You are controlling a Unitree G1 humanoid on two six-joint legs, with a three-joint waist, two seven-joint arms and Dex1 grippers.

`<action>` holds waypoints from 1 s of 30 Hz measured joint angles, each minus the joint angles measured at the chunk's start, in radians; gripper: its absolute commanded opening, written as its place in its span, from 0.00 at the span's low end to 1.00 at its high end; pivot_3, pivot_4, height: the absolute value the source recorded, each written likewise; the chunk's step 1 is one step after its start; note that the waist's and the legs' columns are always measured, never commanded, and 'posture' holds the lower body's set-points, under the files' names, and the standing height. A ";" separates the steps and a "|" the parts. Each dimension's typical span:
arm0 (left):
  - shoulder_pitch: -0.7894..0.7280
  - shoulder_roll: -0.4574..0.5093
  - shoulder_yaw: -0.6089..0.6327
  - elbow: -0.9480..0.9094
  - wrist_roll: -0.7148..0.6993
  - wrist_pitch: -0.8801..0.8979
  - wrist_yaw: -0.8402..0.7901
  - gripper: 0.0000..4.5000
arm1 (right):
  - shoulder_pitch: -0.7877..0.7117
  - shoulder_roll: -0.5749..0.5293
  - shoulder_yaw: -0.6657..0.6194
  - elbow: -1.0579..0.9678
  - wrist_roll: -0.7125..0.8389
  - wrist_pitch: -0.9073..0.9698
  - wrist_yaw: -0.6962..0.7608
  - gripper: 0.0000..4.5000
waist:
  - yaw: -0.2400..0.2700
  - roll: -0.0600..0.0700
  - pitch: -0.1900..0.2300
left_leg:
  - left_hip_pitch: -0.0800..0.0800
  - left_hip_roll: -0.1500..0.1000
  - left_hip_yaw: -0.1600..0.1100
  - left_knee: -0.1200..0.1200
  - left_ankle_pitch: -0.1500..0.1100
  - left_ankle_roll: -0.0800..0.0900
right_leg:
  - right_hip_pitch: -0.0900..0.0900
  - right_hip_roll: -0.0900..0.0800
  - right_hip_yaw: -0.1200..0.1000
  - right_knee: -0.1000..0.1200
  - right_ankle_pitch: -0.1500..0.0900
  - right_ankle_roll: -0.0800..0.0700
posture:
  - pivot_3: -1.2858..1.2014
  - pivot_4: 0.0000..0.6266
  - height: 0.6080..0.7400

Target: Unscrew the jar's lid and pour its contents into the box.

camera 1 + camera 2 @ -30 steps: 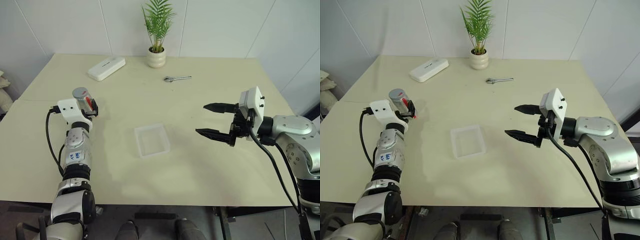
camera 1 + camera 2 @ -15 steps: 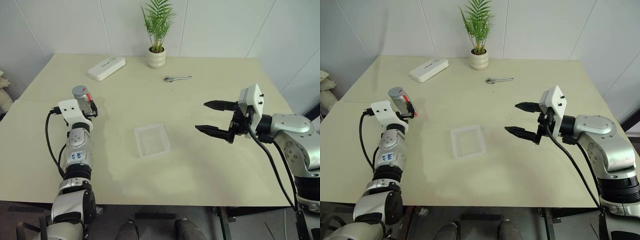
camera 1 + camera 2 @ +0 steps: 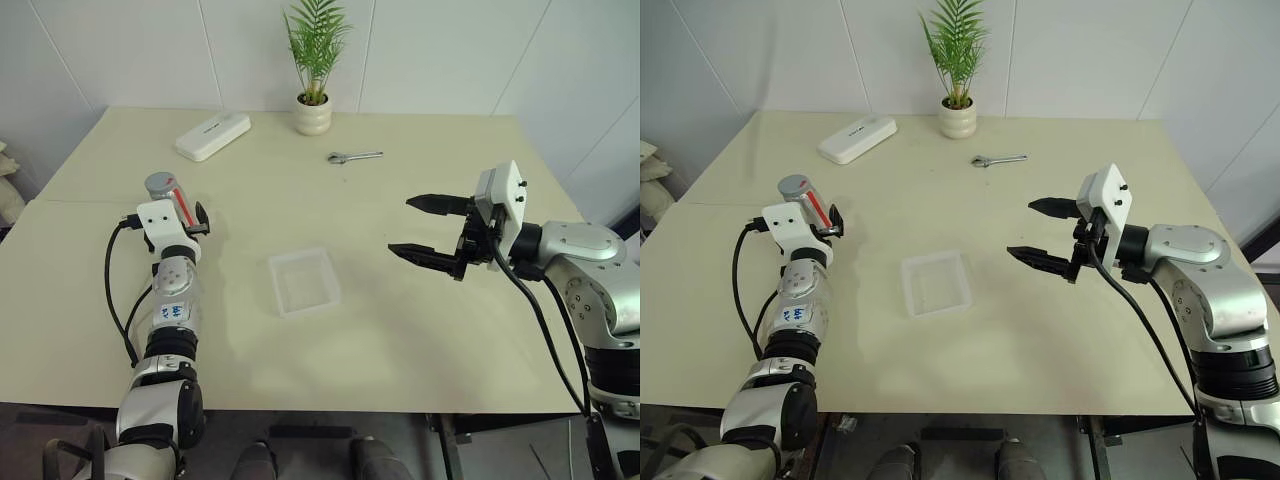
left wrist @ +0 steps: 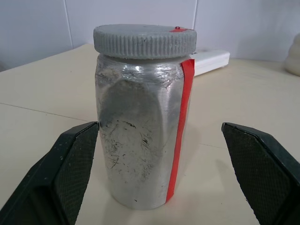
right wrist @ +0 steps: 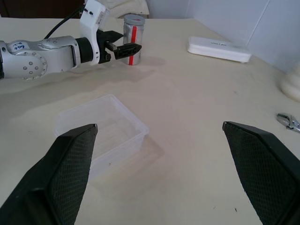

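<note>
My arms are silver-grey metal with black joint rings. Behind each tool sits a white camera block with small dark screws, and a black cable loops back from it. Both tools, left tool [image 3: 196, 221] and right tool [image 3: 418, 226], have black textured fingers. Blue scribbles mark the left forearm.

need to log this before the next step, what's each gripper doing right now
Left gripper: open, fingers either side of the jar, not gripping it.
Right gripper: open, holding nothing, above the table.
</note>
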 measured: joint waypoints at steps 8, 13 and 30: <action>0.000 0.007 -0.006 0.016 0.001 0.000 -0.007 0.99 | 0.000 0.002 0.000 0.000 -0.001 0.001 -0.010 1.00 | -0.001 0.000 0.000 | 0.000 0.000 0.000 0.000 0.000 0.000 | 0.000 0.000 0.000 0.000 0.000 0.000 | 0.52 0.24 1.00; -0.001 0.026 -0.011 0.038 0.001 -0.001 -0.028 0.99 | 0.000 0.004 0.000 0.000 -0.001 0.001 -0.014 1.00 | 0.000 0.000 0.000 | 0.000 0.000 0.000 0.000 0.000 0.000 | 0.000 0.000 0.000 0.000 0.000 0.000 | 0.52 0.24 1.00; -0.052 0.081 -0.016 0.159 0.005 -0.047 -0.098 0.99 | 0.000 0.004 0.000 0.000 -0.001 0.000 -0.021 1.00 | 0.000 0.000 0.000 | 0.000 0.000 0.001 -0.001 0.000 0.000 | 0.000 0.000 0.000 -0.001 0.000 0.000 | 0.52 0.24 1.00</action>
